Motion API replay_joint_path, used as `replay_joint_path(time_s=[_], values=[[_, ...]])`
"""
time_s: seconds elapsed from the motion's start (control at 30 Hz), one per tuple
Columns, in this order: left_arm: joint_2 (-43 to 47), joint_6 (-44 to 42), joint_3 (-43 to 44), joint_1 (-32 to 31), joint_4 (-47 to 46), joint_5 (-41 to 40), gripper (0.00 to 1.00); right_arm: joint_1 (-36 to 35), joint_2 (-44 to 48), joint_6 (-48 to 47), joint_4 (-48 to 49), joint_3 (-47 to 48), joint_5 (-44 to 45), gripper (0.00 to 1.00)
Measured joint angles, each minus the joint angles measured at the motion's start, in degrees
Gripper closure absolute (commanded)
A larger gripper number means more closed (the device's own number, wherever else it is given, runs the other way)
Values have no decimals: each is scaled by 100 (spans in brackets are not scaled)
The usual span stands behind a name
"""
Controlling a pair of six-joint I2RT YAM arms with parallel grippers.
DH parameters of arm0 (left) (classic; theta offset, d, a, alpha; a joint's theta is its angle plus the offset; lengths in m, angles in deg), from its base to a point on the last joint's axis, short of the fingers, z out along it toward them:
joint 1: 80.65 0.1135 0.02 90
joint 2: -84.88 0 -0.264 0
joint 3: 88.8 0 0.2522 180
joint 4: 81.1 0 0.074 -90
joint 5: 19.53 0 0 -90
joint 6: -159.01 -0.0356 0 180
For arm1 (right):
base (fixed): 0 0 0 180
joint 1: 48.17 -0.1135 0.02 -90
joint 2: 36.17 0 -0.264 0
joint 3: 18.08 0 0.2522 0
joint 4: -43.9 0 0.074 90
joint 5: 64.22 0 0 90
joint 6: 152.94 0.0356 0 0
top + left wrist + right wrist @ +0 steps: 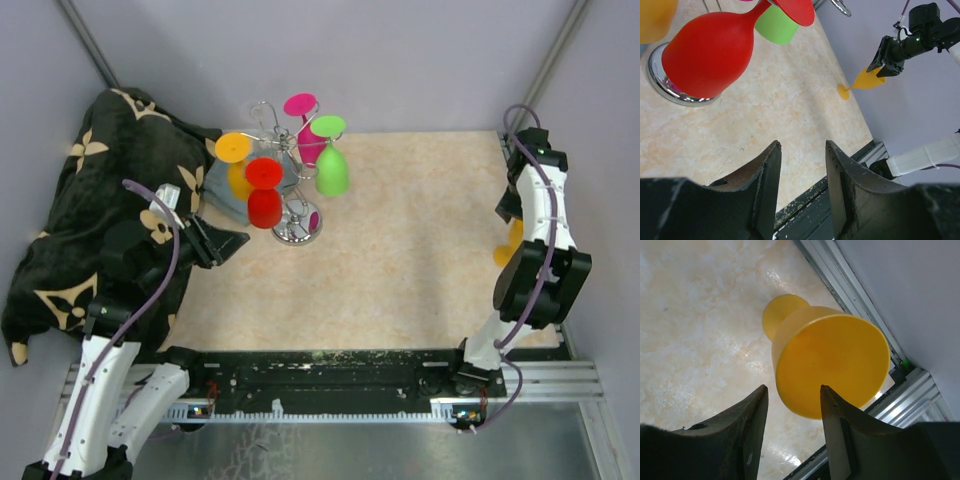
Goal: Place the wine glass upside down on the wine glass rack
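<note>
The silver wire wine glass rack [297, 226] stands at the table's back left. Red [265, 195], orange [235, 160], pink [303, 125] and green [331, 160] glasses hang upside down on it. A yellow-orange wine glass [830, 365] stands upright on its foot near the table's right edge; it also shows in the top view [508, 247] and the left wrist view [866, 80]. My right gripper [792, 390] is open, right at the glass's rim, one finger on each side of its near wall. My left gripper [802, 150] is open and empty, just left of the rack's base.
A black patterned cloth [90, 200] is heaped at the left, under my left arm. A grey object [222, 190] lies behind the rack's base. A metal rail [330, 365] runs along the front edge. Purple-grey walls close in the back and right side [600, 200].
</note>
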Motion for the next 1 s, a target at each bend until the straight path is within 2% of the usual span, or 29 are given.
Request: replay_joint_path(time_s=[0.13, 0.27, 0.4, 0.47, 0.77, 1.0], values=[[-22, -2, -24, 0, 2, -7, 53, 33, -295, -35, 44, 46, -28, 59], [-81, -2, -24, 0, 0, -13, 53, 35, -533, -70, 39, 105, -39, 79], [-111, -9, -24, 0, 2, -48, 53, 35, -643, -85, 52, 232, -39, 95], [-118, -24, -24, 0, 0, -66, 55, 35, -643, -92, 59, 238, -28, 99], [-260, -48, -24, 0, -15, -83, 57, 35, -632, -55, 46, 269, -66, 100], [-415, -44, 129, 0, 48, -203, 57, -275, -468, 98, 90, 793, -374, 100]])
